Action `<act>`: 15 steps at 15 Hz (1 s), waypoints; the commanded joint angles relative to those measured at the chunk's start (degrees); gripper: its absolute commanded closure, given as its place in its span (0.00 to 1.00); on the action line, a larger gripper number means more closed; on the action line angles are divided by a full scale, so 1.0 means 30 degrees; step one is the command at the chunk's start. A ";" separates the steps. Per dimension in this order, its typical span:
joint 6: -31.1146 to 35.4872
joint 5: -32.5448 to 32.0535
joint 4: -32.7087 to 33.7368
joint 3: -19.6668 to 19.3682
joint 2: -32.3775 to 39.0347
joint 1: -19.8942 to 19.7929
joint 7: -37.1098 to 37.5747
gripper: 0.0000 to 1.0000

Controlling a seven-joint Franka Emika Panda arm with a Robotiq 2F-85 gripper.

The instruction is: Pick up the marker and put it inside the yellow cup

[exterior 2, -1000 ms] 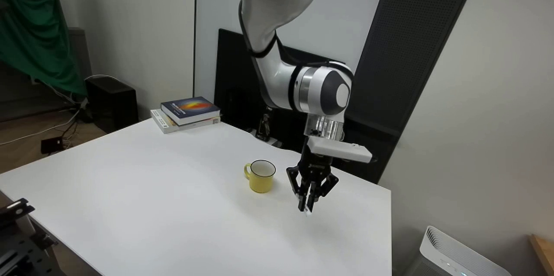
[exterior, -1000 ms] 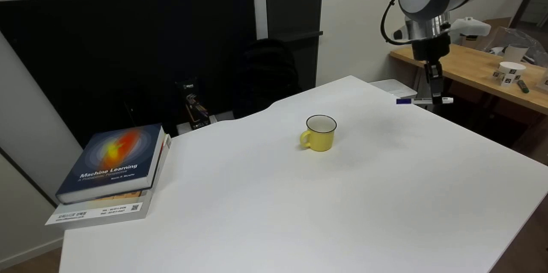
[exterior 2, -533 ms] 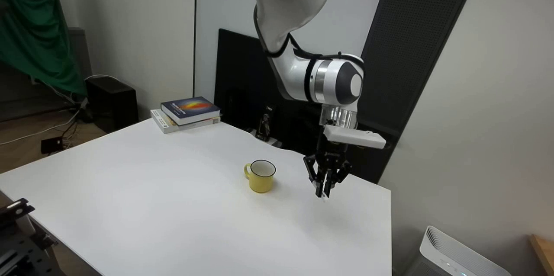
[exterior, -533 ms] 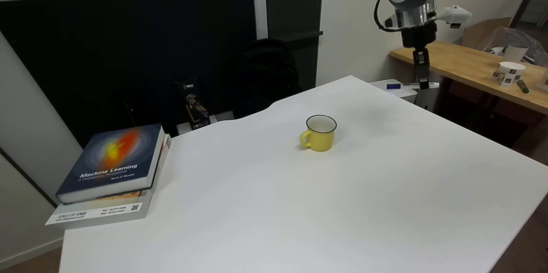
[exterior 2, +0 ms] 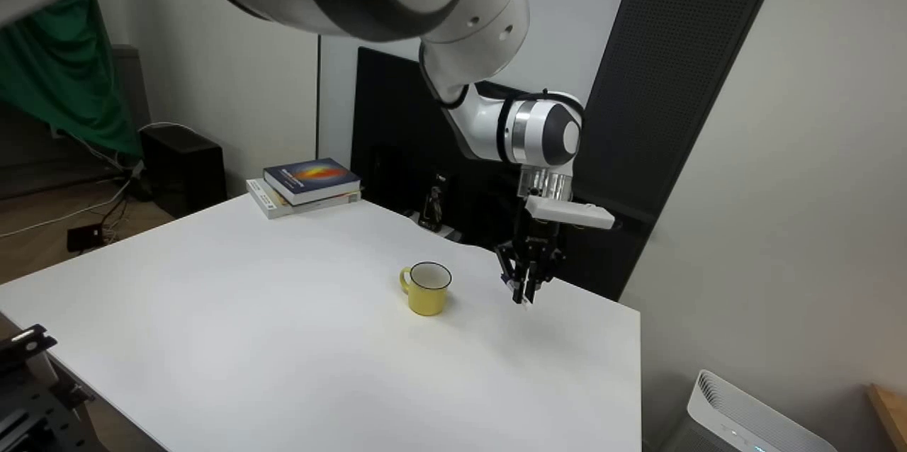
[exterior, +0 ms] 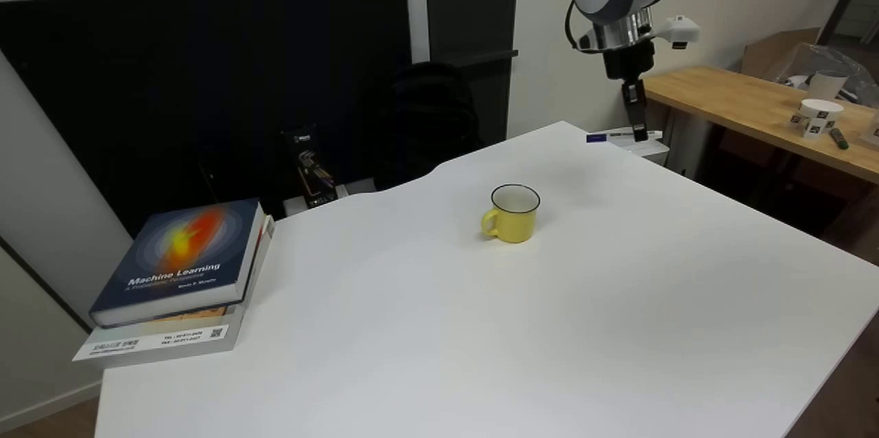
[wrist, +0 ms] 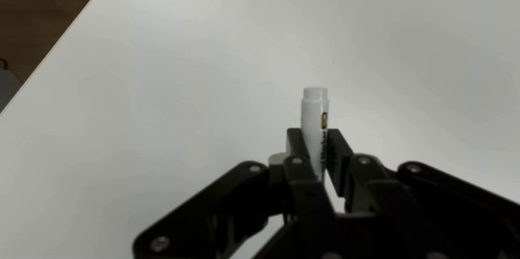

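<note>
Fingers [wrist: 339,151]: pinching the marker [wrist: 314,117], one on either side of its white barrel.
Gripper [wrist: 315,139]: pointing down above the table [exterior 2: 283,367], near the yellow cup [exterior: 516,226] but apart from it.
Marker: up off the tabletop and outside the cup, roughly level as far as so small a shape lets me judge; in an exterior view its dark blue end is nearer the cup, its white end farther.
Cup: upright on the table, dark rim, pale inside, handle toward the left of the picture in both exterior views.
Arm [exterior 2: 489,125]: white with dark bands, spanning from the top left of an exterior view down to the gripper.
Books [exterior: 182,259]: two, stacked at a table corner, well apart from the cup; the top cover reads "Machine Learning".
Wooden desk [exterior: 728,100]: beyond the table in an exterior view.
Black panel [exterior: 199,81]: standing behind the table.
</note>
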 commanded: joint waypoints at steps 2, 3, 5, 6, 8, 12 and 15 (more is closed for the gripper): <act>-0.1785 -0.0056 0.3962 0.0494 0.2169 0.0595 -0.0945 0.96; -0.1857 -0.0123 0.4291 0.0537 0.2372 0.0825 -0.1098 0.96; -0.2061 -0.0133 0.4960 0.0687 0.2807 0.1197 -0.1561 0.96; -0.2185 -0.0131 0.5190 0.0753 0.2983 0.1404 -0.1824 0.96; -0.2421 -0.0175 0.5553 0.0823 0.3272 0.1786 -0.2261 0.96; -0.2923 -0.0369 0.6334 0.0755 0.4026 0.2500 -0.3069 0.96; -0.3253 -0.0468 0.6907 0.0752 0.4572 0.2847 -0.3612 0.96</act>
